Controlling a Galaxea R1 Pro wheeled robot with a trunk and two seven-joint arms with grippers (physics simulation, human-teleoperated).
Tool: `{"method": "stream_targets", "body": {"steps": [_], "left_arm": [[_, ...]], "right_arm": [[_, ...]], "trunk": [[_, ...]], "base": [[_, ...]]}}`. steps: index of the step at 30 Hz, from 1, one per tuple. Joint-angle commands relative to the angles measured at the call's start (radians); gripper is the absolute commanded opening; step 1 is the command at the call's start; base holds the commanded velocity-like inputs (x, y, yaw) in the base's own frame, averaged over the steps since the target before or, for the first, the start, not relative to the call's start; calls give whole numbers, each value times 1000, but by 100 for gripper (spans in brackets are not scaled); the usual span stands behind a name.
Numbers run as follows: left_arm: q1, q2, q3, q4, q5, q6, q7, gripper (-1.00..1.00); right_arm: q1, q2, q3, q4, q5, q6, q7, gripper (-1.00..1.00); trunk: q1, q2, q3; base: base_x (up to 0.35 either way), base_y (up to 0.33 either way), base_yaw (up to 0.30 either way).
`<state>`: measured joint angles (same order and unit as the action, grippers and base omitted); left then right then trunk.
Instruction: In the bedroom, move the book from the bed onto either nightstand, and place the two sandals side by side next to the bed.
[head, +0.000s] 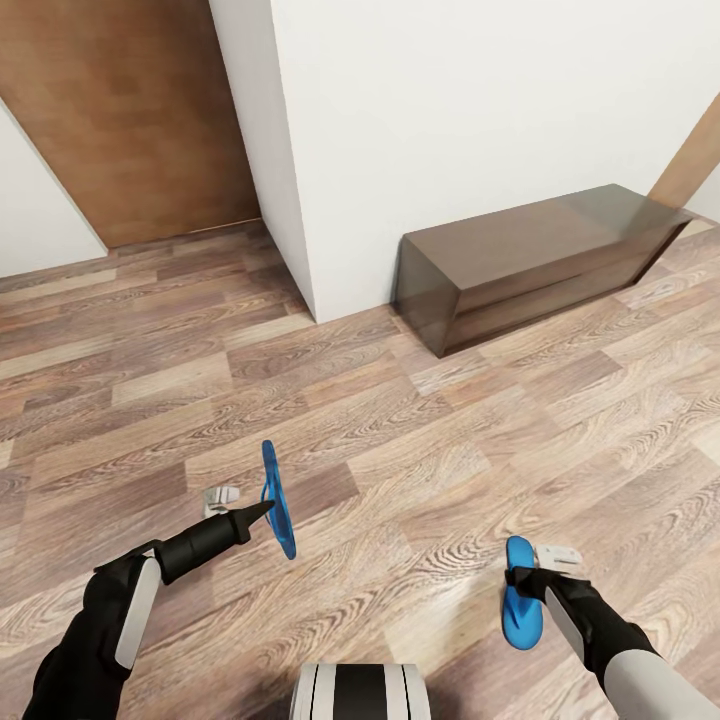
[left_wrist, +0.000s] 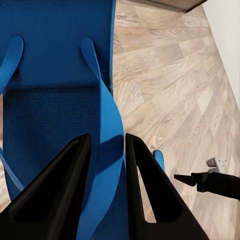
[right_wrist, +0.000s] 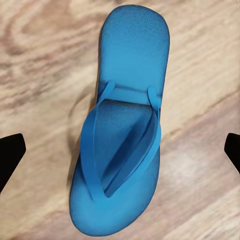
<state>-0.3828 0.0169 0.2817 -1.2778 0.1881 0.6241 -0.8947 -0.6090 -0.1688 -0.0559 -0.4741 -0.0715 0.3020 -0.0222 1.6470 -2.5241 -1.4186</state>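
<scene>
Left gripper clamped on the strap of one blue sandal, held on edge above the plank floor. Right gripper spread wide; second sandal flat on floor between its fingers. Long brown cabinet against wall

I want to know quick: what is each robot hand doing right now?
Left end effector: closed on a blue sandal strap, sandal lifted on edge.
Right end effector: open, fingers wide apart around the other sandal.

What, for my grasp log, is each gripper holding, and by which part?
Left gripper pinches a sandal by its strap; right gripper is open, holding nothing.
</scene>
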Motion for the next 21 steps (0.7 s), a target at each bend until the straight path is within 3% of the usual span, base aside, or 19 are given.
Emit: {"method": "stream_targets", "body": {"steps": [1, 9, 21], "left_arm": [[-1, 0, 1, 0, 4, 6, -1, -100], [-1, -1, -1, 14, 4, 5, 4, -100], [-1, -3, -2, 15, 4, 5, 15, -100]], "right_arm": [[0, 0, -1, -2, -8, 5, -2, 100], [0, 0, -1, 5, -8, 5, -4, 100], [0, 0, -2, 11, -9, 5, -5, 100]], "trunk": [[0, 0, -1], [0, 0, -1], [5, -3, -47]], "base": [[0, 0, 0], [0, 0, 0], [0, 0, 0]]}}
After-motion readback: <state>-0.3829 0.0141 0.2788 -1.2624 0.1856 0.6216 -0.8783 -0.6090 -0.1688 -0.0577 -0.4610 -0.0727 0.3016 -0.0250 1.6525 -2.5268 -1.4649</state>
